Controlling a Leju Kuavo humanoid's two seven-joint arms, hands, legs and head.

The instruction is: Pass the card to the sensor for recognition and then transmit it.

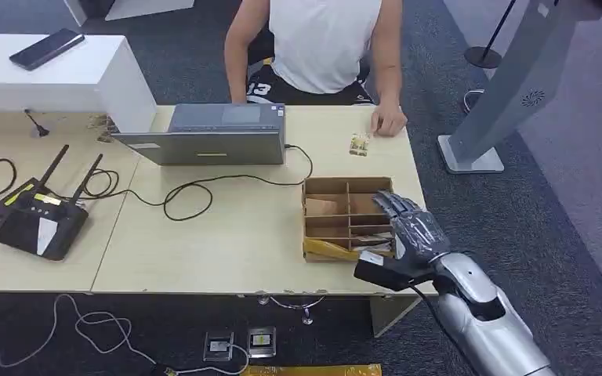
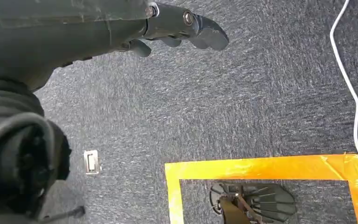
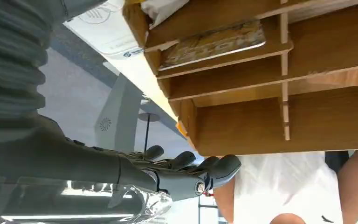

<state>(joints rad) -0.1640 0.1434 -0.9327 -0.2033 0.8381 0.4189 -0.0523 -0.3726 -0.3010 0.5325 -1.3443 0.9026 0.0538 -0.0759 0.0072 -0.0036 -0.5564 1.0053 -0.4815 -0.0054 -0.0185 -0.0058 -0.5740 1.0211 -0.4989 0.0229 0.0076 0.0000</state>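
The robot's right hand point(image 1: 409, 235), fingers spread and holding nothing, hovers over the right side of a cardboard divider box point(image 1: 313, 229) at the lower right of the desk point(image 1: 227, 243) in the head view. A patterned card point(image 3: 213, 43) stands tilted in one compartment, its long axis along the slot, just beside the fingers point(image 3: 214, 167), though which compartment is hard to tell. The left hand point(image 2: 182, 28) hangs over grey carpet point(image 2: 261, 102), fingers extended, empty, far from the box. A laptop point(image 1: 212, 135) sits at centre; a person point(image 1: 325, 47) waits across the desk.
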